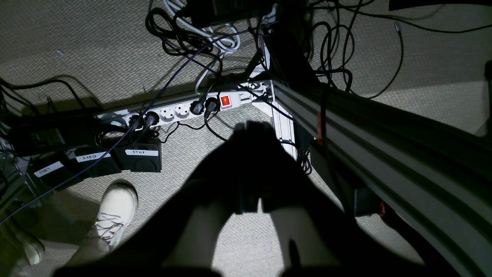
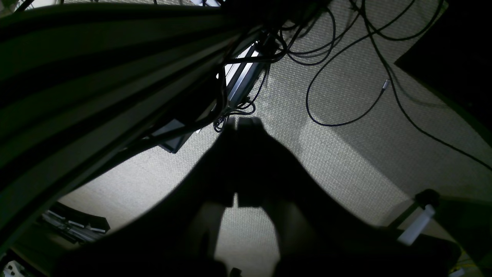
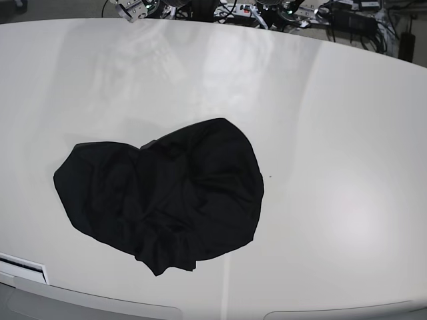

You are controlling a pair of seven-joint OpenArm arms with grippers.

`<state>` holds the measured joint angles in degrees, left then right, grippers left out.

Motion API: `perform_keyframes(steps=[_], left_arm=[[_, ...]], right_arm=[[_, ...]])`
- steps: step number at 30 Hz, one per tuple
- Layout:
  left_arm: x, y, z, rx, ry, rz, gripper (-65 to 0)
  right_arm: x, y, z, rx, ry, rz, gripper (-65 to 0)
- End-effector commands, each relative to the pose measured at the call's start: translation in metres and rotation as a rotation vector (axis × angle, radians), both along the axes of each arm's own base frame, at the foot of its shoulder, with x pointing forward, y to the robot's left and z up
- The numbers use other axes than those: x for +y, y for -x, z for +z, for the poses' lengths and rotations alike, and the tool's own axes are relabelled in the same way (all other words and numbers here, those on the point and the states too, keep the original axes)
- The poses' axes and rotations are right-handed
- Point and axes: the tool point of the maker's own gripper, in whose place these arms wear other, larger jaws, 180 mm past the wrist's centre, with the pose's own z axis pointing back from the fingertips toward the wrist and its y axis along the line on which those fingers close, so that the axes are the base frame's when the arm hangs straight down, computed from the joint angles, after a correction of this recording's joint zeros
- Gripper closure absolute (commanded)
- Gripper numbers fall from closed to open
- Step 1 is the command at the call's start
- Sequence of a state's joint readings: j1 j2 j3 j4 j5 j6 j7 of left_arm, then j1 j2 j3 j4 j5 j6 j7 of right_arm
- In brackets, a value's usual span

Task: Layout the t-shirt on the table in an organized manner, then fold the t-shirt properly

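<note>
The black t-shirt (image 3: 167,193) lies crumpled in a rounded heap on the glossy off-white table (image 3: 333,120), left of centre and near the front edge. Parts of both arms show at the top edge of the base view. In the left wrist view, my left gripper (image 1: 250,129) is a dark silhouette hanging over the carpeted floor, fingertips together, holding nothing. In the right wrist view, my right gripper (image 2: 243,122) is likewise dark, fingertips together and empty, above the floor. Neither wrist view shows the shirt or the tabletop.
Below the left gripper are a white power strip (image 1: 180,111), tangled cables, labelled black pedals (image 1: 140,159), a white shoe (image 1: 115,209) and an aluminium frame beam (image 1: 384,154). The right wrist view shows the same kind of beam (image 2: 96,77) and loose cables (image 2: 346,96).
</note>
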<state>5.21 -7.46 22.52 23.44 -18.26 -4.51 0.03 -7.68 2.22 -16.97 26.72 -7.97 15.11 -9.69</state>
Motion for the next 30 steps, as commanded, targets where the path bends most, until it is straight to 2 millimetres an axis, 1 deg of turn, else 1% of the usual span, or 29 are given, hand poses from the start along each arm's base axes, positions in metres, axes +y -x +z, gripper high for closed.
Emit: perform_keyframes(steps=[1,21,23,26,28,30], left_arm=[[-0.002,-0.004,0.001,-0.013,0.01,0.007,0.0],[-0.002,-0.004,0.001,-0.012,0.01,0.007,0.0],[-0.001,-0.003,0.001,-0.01,0.007,0.006,0.0],[0.002,0.005,0.0,0.009,0.002,0.004,0.0],[0.002,0.014,0.0,0.023,0.002,0.004,0.0],[0.002,0.028,-0.001,0.044,0.001,0.004,0.0]], right_arm=[[-0.001,-0.028,0.003,-0.048,-0.008,-0.006,0.0],[-0.001,-0.028,0.003,-0.048,-0.008,-0.006,0.0],[-0.001,-0.024,0.003,-0.042,-0.008,-0.006,0.0],[-0.002,-0.013,0.002,-0.026,-0.003,-0.007,0.0],[-0.003,0.004,0.001,-0.003,0.002,-0.01,0.0],[-0.005,0.022,0.0,0.022,0.011,-0.011,0.0]])
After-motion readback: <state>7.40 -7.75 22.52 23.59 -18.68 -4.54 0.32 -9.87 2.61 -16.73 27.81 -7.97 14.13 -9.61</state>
